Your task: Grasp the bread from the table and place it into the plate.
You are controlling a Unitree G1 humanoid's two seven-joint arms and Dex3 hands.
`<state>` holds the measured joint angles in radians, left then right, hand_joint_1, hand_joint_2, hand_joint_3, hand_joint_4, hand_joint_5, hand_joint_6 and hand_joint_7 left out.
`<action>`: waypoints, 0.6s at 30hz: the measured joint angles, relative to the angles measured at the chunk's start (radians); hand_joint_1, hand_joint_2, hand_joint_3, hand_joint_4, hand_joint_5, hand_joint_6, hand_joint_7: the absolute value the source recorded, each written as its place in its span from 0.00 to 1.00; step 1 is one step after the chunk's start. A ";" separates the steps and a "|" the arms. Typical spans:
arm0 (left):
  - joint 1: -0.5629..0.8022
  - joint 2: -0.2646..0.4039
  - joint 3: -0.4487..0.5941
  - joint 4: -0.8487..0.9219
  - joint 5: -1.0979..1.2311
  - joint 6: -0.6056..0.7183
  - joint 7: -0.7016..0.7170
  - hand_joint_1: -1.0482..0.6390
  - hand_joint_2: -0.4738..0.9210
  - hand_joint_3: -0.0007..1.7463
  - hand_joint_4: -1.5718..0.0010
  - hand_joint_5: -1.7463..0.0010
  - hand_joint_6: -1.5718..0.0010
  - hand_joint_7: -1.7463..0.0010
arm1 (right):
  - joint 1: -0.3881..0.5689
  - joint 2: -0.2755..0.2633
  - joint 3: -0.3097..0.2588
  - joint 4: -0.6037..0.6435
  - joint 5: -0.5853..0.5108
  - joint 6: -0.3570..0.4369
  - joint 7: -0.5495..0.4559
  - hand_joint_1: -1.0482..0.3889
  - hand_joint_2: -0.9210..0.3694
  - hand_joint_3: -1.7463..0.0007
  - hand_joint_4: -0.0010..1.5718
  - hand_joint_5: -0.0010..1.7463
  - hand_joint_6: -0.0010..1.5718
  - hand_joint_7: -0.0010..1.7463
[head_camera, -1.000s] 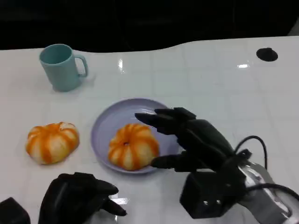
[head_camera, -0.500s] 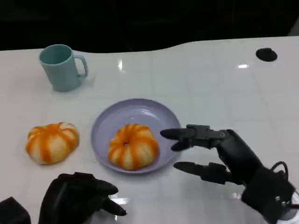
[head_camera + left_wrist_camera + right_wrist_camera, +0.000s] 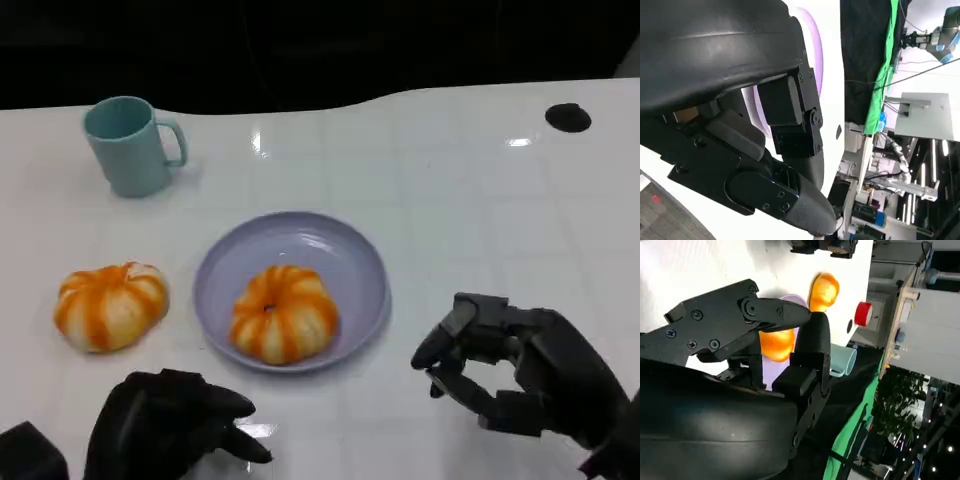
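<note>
Bread [image 3: 285, 313] on unmarked plate [image 3: 350, 262]

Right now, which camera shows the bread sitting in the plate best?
The head view: the bread lies whole and unobstructed inside the plate. The right wrist view catches part of it behind that hand's fingers; the left wrist view shows just the plate's rim.

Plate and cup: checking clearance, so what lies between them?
In the head view, only bare white table lies between the cup and the plate.
</note>
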<state>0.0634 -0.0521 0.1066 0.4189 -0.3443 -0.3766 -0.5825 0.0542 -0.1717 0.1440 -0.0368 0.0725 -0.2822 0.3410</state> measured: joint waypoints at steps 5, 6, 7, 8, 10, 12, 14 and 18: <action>0.000 0.000 0.000 -0.001 0.000 0.000 0.000 0.00 0.88 0.00 0.00 0.78 0.00 0.91 | 0.053 -0.012 -0.017 -0.043 -0.043 0.014 -0.011 0.60 0.14 0.62 0.46 1.00 0.44 0.78; 0.000 0.000 0.001 -0.001 0.000 0.000 0.000 0.00 0.88 0.00 0.00 0.78 0.00 0.91 | 0.062 -0.012 -0.017 -0.047 -0.050 0.013 -0.015 0.60 0.15 0.59 0.46 1.00 0.43 0.79; 0.000 0.000 0.001 -0.001 0.000 0.000 0.000 0.00 0.88 0.00 0.00 0.78 0.00 0.91 | 0.069 -0.012 -0.018 -0.048 -0.063 0.012 -0.021 0.60 0.17 0.57 0.45 1.00 0.43 0.80; 0.000 0.000 0.001 -0.001 0.000 0.000 0.000 0.00 0.88 0.00 0.00 0.78 0.00 0.91 | 0.075 -0.012 -0.018 -0.048 -0.078 0.011 -0.027 0.60 0.18 0.55 0.46 1.00 0.43 0.81; 0.000 0.000 0.002 -0.001 -0.002 0.000 0.000 0.00 0.88 0.00 0.00 0.78 0.00 0.91 | 0.083 -0.012 -0.018 -0.048 -0.090 0.008 -0.038 0.60 0.19 0.54 0.46 1.00 0.42 0.81; 0.000 0.000 0.003 -0.001 -0.002 0.000 0.000 0.00 0.88 0.00 0.00 0.78 0.00 0.91 | 0.092 -0.012 -0.019 -0.048 -0.103 -0.003 -0.045 0.59 0.19 0.53 0.46 1.00 0.42 0.82; 0.001 0.001 0.003 -0.001 -0.002 0.000 0.000 0.00 0.88 0.00 0.00 0.78 0.00 0.91 | 0.101 -0.012 -0.019 -0.044 -0.112 -0.026 -0.049 0.59 0.20 0.52 0.47 1.00 0.42 0.82; 0.001 0.001 0.003 -0.001 -0.004 0.000 0.000 0.00 0.88 0.00 0.00 0.79 0.00 0.91 | 0.105 -0.009 -0.019 0.016 -0.123 -0.107 -0.067 0.59 0.21 0.50 0.47 1.00 0.42 0.82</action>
<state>0.0647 -0.0515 0.1100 0.4179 -0.3488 -0.3764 -0.5826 0.1591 -0.1804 0.1245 -0.0207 -0.0508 -0.3896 0.2737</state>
